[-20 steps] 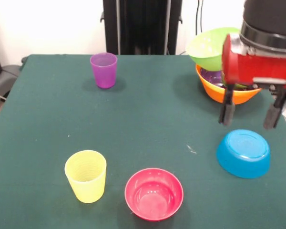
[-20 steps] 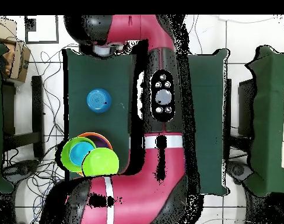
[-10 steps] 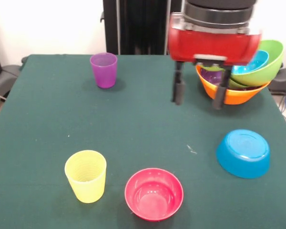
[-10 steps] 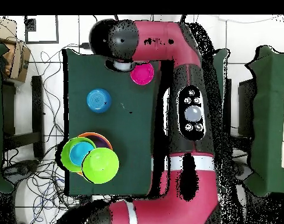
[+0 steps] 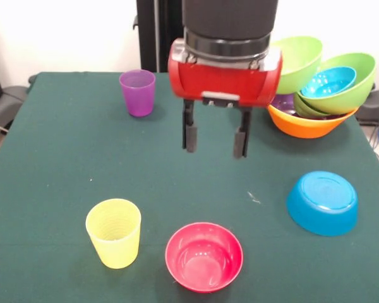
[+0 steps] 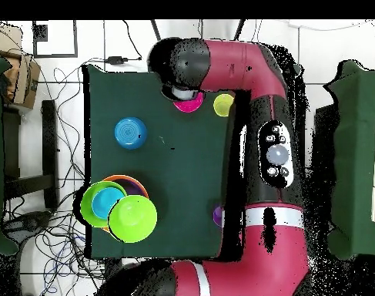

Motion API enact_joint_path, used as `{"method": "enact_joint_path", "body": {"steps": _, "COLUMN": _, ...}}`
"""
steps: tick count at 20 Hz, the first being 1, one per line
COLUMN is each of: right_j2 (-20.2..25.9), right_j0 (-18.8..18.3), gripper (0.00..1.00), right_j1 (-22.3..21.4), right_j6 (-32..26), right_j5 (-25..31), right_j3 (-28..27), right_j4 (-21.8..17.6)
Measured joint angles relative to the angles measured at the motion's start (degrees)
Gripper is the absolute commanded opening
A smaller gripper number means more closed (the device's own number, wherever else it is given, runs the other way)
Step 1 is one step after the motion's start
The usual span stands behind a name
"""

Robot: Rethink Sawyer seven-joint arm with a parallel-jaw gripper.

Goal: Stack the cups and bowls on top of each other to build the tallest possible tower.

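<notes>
Your claw (image 5: 215, 134) hangs spread and empty over the pink bowl (image 5: 204, 256), beside the yellow cup (image 5: 114, 232). The tower (image 5: 311, 95) sits at the back right corner, green and blue bowls tilted in the orange one. An upturned blue bowl (image 5: 323, 202) lies nearer; the purple cup (image 5: 138, 92) stands back left.

In the front view, a nested tower (image 5: 312, 95) sits at the table's (image 5: 63, 158) far right, with an upturned bowl (image 5: 323, 202) (resting alone) in front of it. One cup (image 5: 138, 92) stands far left; another cup (image 5: 114, 232) stands near left, just beside an upright bowl (image 5: 204, 256).
</notes>
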Motion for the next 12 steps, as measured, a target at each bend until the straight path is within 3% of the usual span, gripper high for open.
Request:
{"method": "enact_joint_path", "body": {"steps": 7, "right_j2": 0.04, "right_j0": 0.79, "gripper": 1.00, "right_j1": 1.97, "right_j6": 0.00, "right_j5": 0.04, "right_j3": -0.40, "right_j4": -0.28}}
{"method": "enact_joint_path", "body": {"steps": 12, "right_j2": 0.06, "right_j0": 2.61, "gripper": 1.00, "right_j1": 3.71, "right_j6": 0.00, "right_j5": 2.80, "right_j3": -4.31, "right_j4": -0.58}}
